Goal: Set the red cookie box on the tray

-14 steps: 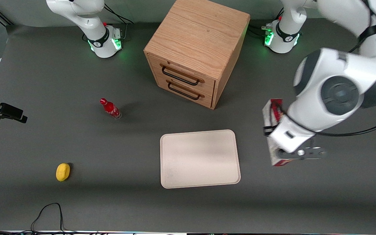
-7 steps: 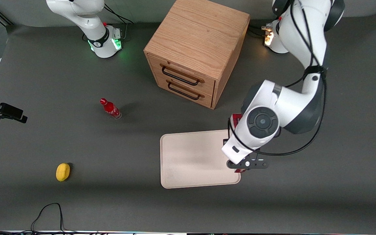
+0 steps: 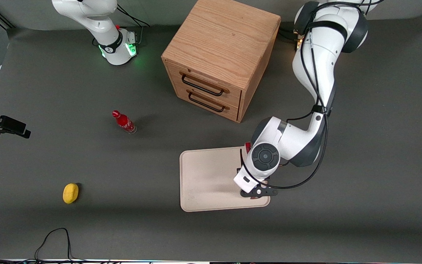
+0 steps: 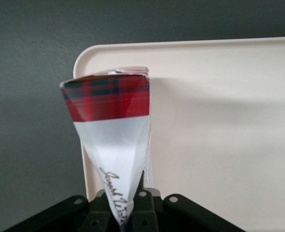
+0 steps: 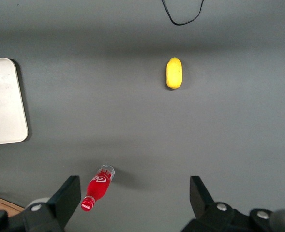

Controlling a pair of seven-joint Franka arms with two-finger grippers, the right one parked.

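Note:
The red cookie box (image 4: pixel 108 99) has a red tartan end and white printed sides. My left gripper (image 4: pixel 128 216) is shut on it and holds it over the cream-beige tray (image 4: pixel 219 145), near the tray's rim at the working arm's end. In the front view the gripper (image 3: pixel 255 179) sits under the wrist, over that end of the tray (image 3: pixel 211 176). Only a red sliver of the box (image 3: pixel 248 146) shows past the arm. I cannot tell whether the box touches the tray.
A wooden drawer cabinet (image 3: pixel 218 55) stands farther from the front camera than the tray. A small red bottle (image 3: pixel 123 122) and a yellow object (image 3: pixel 70 193) lie toward the parked arm's end. A black cable (image 3: pixel 53 238) loops near the front edge.
The left arm has carried the box from over the bare table at the working arm's end onto the tray's end, and has come lower.

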